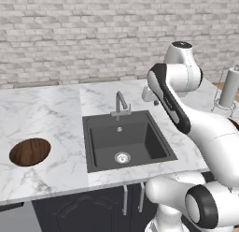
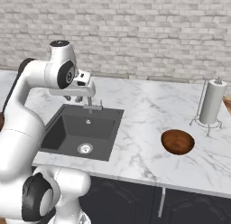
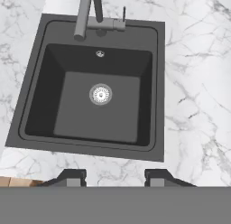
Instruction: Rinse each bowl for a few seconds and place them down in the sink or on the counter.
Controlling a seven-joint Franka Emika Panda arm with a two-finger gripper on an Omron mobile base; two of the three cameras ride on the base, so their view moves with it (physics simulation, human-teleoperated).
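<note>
The white marble tabletop (image 1: pixel 42 112) runs the full width of both base views, backed by a pale brick wall (image 1: pixel 70 34) and carried on dark cabinets (image 2: pixel 180 205).

Set into it is the square dark grey sink (image 1: pixel 126 142), which in the hand view lies directly below the camera with its round steel drain (image 3: pixel 100 94) near the middle of the basin. The basin holds no bowl. The slim steel faucet (image 1: pixel 120 105) stands at the sink's 12 o'clock rim, its spout reaching over the basin edge in the hand view.

The white arm bends high over the tabletop, and its hand (image 2: pixel 73 99) hangs above the sink's front rim, away from the faucet. In the hand view the two dark fingertips (image 3: pixel 72 178) stand well apart with bare marble between them: the hand is released and carries nothing.

One dark brown wooden bowl (image 1: pixel 30 151) sits upright on the tabletop at the sink's 9 o'clock, well apart from it. The other wooden bowl (image 2: pixel 177 142) sits upright at the sink's 3 o'clock, also well apart.

A paper towel roll (image 2: pixel 212 102) on a wire holder stands at about 1 o'clock from that second bowl, near it.
</note>
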